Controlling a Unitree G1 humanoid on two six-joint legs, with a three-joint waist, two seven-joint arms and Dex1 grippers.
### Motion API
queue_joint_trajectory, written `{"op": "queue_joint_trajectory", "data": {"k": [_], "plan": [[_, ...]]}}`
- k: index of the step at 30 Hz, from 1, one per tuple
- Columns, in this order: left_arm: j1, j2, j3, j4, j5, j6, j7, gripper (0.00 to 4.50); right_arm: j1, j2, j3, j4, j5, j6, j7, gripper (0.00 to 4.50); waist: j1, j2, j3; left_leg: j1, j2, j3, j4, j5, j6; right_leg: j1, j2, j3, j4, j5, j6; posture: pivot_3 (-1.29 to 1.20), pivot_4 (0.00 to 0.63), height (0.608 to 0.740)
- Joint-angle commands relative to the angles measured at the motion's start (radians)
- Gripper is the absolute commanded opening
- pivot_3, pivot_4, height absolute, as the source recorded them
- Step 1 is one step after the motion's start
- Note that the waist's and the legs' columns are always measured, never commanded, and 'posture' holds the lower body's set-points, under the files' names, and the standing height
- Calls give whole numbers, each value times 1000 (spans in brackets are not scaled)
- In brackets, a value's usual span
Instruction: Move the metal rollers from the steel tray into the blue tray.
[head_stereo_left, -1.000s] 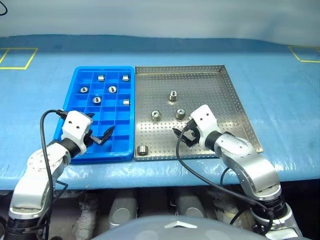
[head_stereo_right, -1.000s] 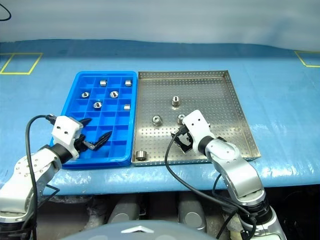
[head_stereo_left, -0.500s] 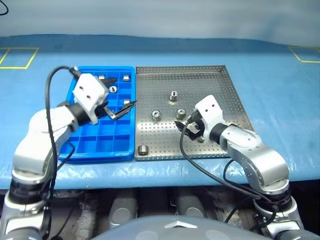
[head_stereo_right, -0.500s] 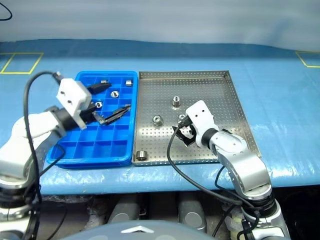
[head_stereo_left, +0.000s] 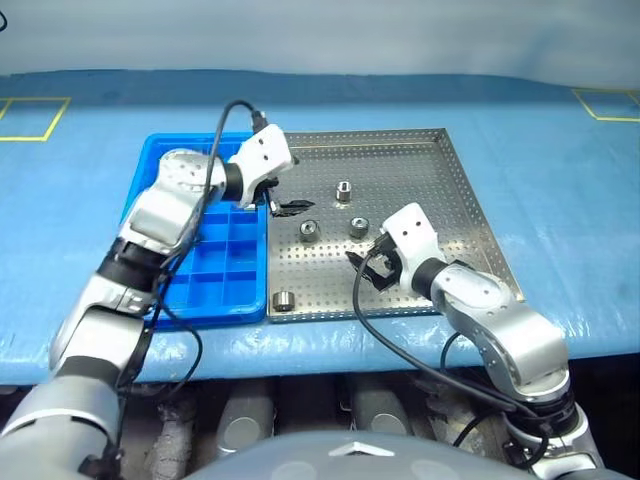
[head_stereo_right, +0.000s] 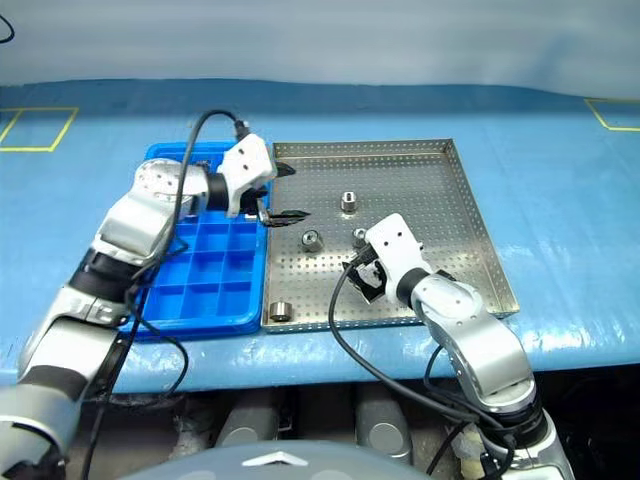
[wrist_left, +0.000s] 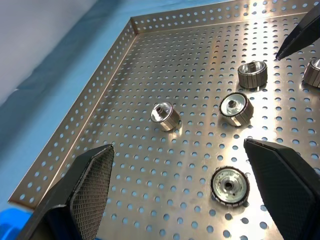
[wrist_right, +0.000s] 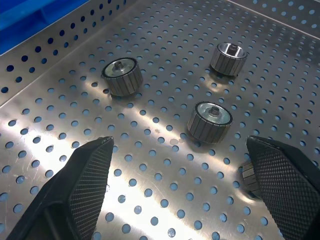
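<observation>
I am hovering my wide-open left pincer (head_stereo_left: 283, 197) and right pincer (head_stereo_left: 371, 262) over the steel tray (head_stereo_left: 452, 190); I should straddle one roller (head_stereo_left: 309, 229) squarely before closing.

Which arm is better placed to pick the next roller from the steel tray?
Probably the right. Its open tool sits low beside a roller on the steel tray, while the left tool, also open, hovers higher near the tray's left rim.
</observation>
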Motion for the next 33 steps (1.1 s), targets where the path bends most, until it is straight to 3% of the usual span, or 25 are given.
{"op": "queue_joint_trajectory", "data": {"k": [1, 8, 19, 28, 33], "plan": [[-78, -26, -53, 119, 60, -72, -97, 4500, 2, 10, 1, -43, -7, -11, -16, 4466, -5, 0, 0, 0, 0, 0, 0, 0, 0, 0, 0, 0, 0, 0, 0, -143, 150, 740], [-141, -61, -163, 307, 183, -162, -241, 4500, 27, 36, 7, -54, -16, -15, -44, 4466, -34, 0, 0, 0, 0, 1, 0, -1, 1, -2, 1, 3, 1, 1, 4, -167, 150, 740], [-155, -141, -207, 463, 319, -221, -269, 4500, 36, 66, 14, -54, -22, -26, -64, 4466, -41, 0, 0, -2, 2, 4, 1, -1, 3, -4, 0, 7, 1, 2, 7, -193, 150, 740], [-150, -156, -174, 471, 346, -236, -269, 1685, 33, 79, 18, -49, -22, -29, -74, 4500, -48, 0, 0, -2, 3, 6, 2, -2, 4, -4, 0, 9, 1, 3, 8, -185, 150, 740], [-121, -112, -59, 358, 287, -209, -206, 1695, 9, 85, 36, -35, -19, -31, -67, 4500, -51, 0, 0, -2, 3, 6, 2, -2, 4, -6, 0, 10, 2, 3, 9, -158, 150, 740]]}}
